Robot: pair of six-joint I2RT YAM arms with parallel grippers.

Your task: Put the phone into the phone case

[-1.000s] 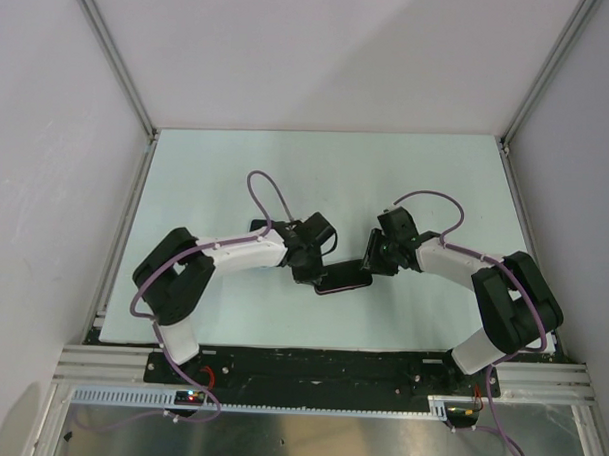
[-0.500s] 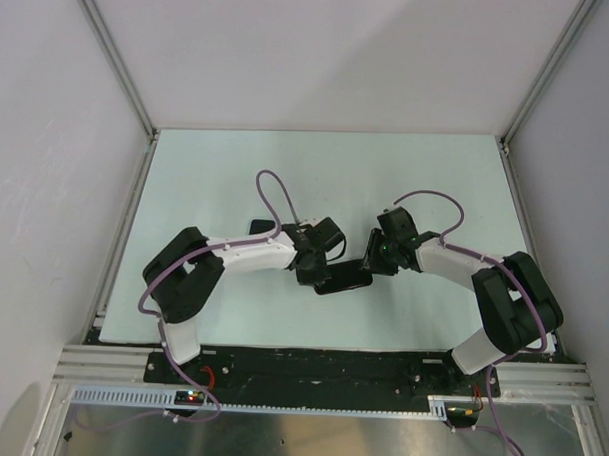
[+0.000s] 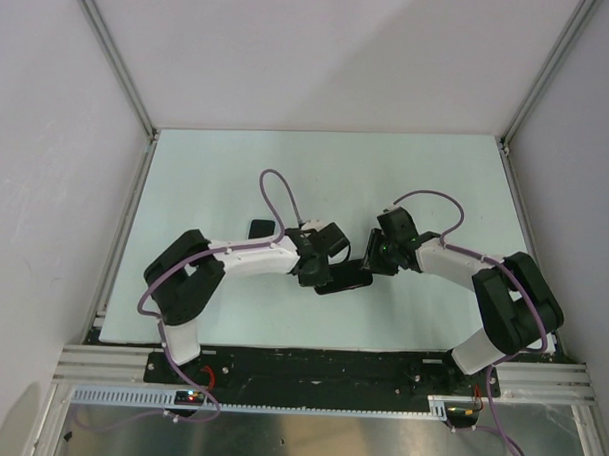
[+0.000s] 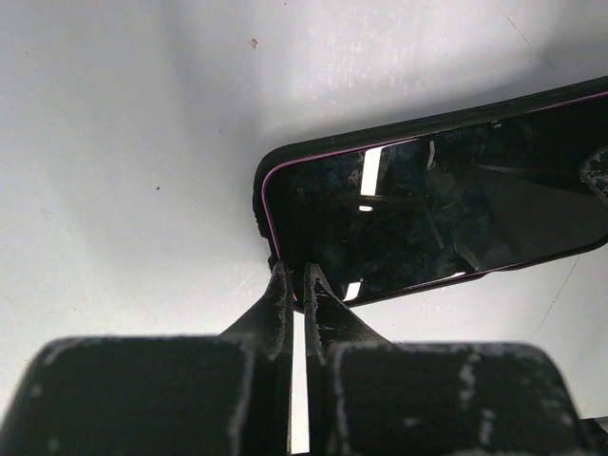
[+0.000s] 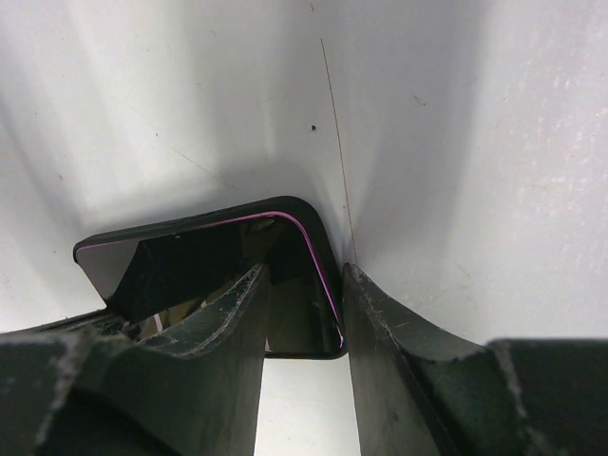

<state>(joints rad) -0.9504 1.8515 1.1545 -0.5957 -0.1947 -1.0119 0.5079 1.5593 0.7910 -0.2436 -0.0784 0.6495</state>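
**Middle of the table: both grippers on the phone, one at each end**

Down at the left gripper [image 4: 297, 277], the two fingers are pressed together with barely a sliver of light between them, and nothing is caught in there. Its tips sit right up against the near edge of the phone [image 4: 437, 209], by the rounded corner at that end. As far as I can see they're touching it.

Over on the other end, the right gripper [image 5: 304, 273] has its fingers apart and straddles the opposite corner. One finger is over the glass, the other is just outside the edge. Honestly can't tell if it's actually squeezing or only sitting around the corner.

The phone is lying flat, screen up, about halfway between the two arms and closer to the near edge of the table [image 3: 436, 173] than the far one. The screen is dark and shiny with a couple of light reflections on it. A black phone case [image 4: 258, 195] wraps the rim at both corners, with a thin purple line just inside it. Whether the phone is seated all the way in, I can't say.

Further out, the left arm [image 3: 248, 256] and right arm [image 3: 453, 261] reach in toward each other. Just behind the left arm there's a small dark object [image 3: 261, 229] on the table, too small to make out.
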